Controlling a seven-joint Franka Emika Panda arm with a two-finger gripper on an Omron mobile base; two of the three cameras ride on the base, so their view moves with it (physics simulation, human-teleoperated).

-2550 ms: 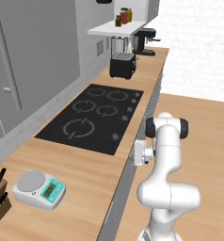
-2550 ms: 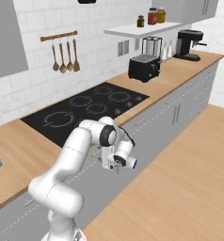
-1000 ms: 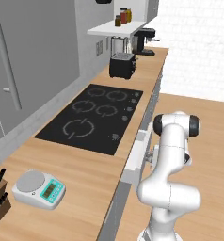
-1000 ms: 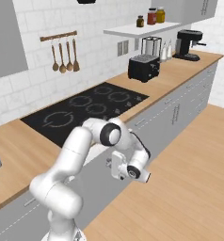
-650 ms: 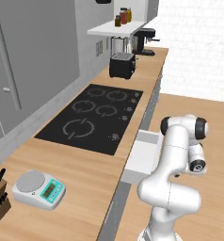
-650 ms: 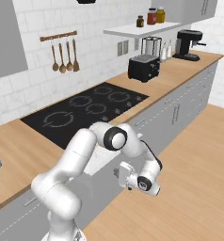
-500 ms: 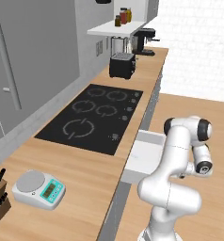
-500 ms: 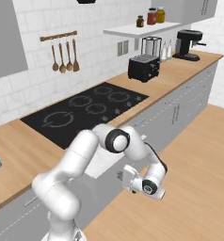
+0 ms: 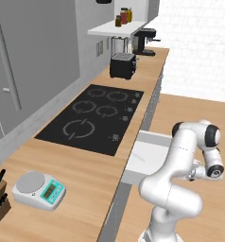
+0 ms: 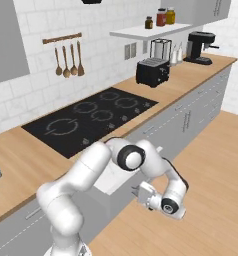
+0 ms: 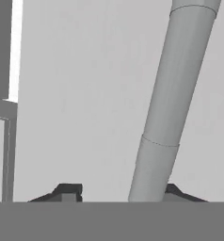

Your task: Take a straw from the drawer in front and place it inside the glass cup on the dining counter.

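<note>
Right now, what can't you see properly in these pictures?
- Straw: left base view, a thin faint line in the open drawer; too small to be sure.
- Drawer's front: both base views, behind the arm.
- Gripper: hand view, fingertips cut by the bottom edge beside the handle.

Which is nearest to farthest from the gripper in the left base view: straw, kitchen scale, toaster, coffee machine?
Measured from the gripper, low at the right beside the open drawer:
1. Straw, lying in the drawer just left of the gripper.
2. Kitchen scale, on the near left of the worktop.
3. Toaster, beyond the cooktop.
4. Coffee machine, at the far end of the counter.
</note>
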